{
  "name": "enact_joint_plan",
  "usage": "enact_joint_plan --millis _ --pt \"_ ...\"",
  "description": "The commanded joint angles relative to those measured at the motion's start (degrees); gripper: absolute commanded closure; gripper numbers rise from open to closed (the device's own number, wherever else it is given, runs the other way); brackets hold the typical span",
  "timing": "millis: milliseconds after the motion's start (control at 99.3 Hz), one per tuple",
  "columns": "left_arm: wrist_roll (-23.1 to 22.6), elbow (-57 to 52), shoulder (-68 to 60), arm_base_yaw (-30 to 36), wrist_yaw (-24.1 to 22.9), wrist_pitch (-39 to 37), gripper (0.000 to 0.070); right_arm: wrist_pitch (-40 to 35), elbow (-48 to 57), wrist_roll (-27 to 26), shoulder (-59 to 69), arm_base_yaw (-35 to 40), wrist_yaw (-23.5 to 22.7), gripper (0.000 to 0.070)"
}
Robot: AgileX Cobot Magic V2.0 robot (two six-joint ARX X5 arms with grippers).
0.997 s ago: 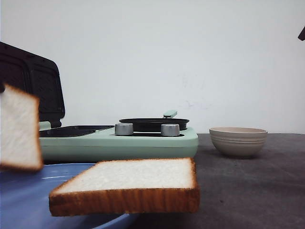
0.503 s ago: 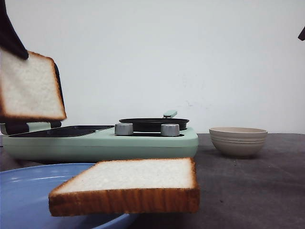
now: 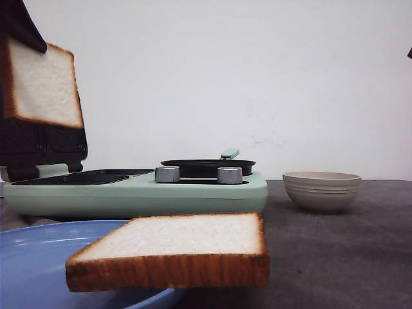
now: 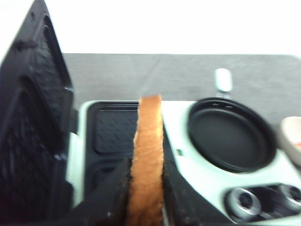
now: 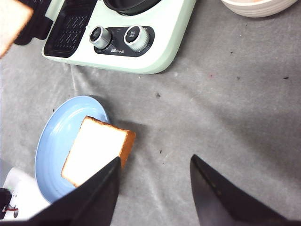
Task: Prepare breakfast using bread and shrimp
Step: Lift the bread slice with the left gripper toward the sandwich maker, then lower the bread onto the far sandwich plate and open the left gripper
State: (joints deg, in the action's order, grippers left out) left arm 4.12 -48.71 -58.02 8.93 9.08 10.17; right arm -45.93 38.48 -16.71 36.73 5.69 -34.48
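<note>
Left gripper (image 4: 146, 188) raised, fingers clamped on both faces of a bread slice (image 4: 148, 160) held edge-on. Right gripper (image 5: 155, 188) hovering, fingers spread, nothing between.

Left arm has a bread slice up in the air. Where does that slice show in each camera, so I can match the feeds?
Front: held bread slice hangs upper left, before the open lid.
Left wrist: edge-on between the left gripper fingers, above the sandwich maker.
Right wrist: only a corner, top left.
Shared landmark: the sandwich maker's two silver knobs.
</note>
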Motion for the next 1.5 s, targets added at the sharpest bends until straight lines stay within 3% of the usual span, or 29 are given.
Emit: enact_joint_plan --millis 0,483,856,946,1490 --pt "-3.02 -2.62 -2.08 0.15 -0.59 -1.79 0.0696 0.07 0.92 0.59 0.24 0.22 0.04 0.0412" --pt "-18.27 -20.17 -24.55 2.45 -5.42 -2.45 0.0696 -0.85 0.92 0.94 0.24 0.22 2.08 0.0412" --pt "-32.5 -28.89 -38.32 5.22 -16.02 -3.89 0.0696 -0.94 0.92 1.14 0.24 0.22 3.45 0.0412" --pt "-33.44 -28.94 -40.17 5.4 -18.25 -6.25 0.0696 -1.11 0.92 1.38 0.24 0.22 3.48 0.0412" --pt "-36.24 -28.94 -44.26 5.73 -18.34 -9.53 0.0696 -2.34 0.92 2.58 0.24 0.22 3.5 0.0412"
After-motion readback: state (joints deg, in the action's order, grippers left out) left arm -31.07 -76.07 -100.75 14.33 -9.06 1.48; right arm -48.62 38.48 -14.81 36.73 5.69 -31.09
